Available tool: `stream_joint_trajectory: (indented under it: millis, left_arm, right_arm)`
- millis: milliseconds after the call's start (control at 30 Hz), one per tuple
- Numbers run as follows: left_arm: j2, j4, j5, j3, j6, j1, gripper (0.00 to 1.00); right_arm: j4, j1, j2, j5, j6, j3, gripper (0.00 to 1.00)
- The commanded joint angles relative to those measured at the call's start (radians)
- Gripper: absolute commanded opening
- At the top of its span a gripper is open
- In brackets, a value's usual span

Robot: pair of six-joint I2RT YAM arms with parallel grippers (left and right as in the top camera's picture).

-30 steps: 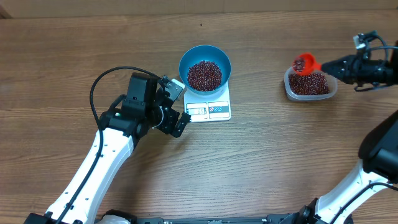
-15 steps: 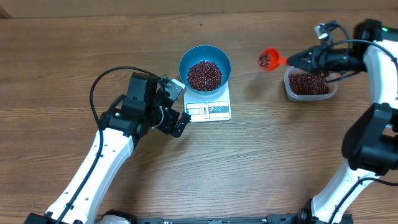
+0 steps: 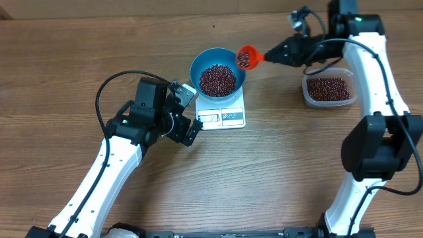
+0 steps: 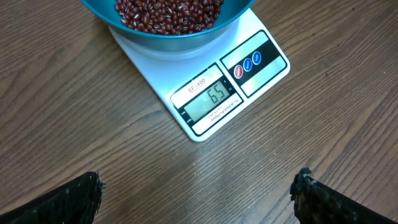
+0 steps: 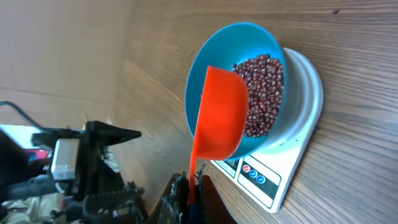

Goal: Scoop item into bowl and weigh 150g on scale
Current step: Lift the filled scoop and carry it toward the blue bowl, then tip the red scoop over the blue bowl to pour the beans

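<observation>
Some beans [image 3: 217, 79] are piled in the blue bowl [image 3: 196, 66] on the scale [image 3: 232, 118]; only 65 is shown. More are held above its rim in the orange scoop [image 3: 246, 57], pinched by the right gripper [image 3: 271, 55]. Slow tipping is needed next. The left gripper [image 3: 191, 113] is spread open.
</observation>
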Motion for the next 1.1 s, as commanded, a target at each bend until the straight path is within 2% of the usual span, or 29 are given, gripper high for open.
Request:
stream_joint_trajectory:
  millis: [0, 100, 633, 1067]
  left_arm:
    - [0.007, 0.001, 0.002, -0.002, -0.01, 0.0, 0.99]
    - [0.007, 0.001, 0.002, -0.002, -0.01, 0.0, 1.0]
    - [0.007, 0.001, 0.002, -0.002, -0.01, 0.0, 1.0]
    - [0.007, 0.001, 0.002, -0.002, -0.01, 0.0, 1.0]
  right_arm:
    - [0.01, 0.06, 0.0, 0.108, 0.06, 0.053, 0.04]
    - [0.013, 0.098, 0.0, 0.157, 0.06, 0.068, 0.04]
    - [0.052, 0.317, 0.0, 0.698, 0.077, 0.098, 0.04]
    - [0.107, 0.398, -0.001, 0.875, 0.037, 0.133, 0.04]
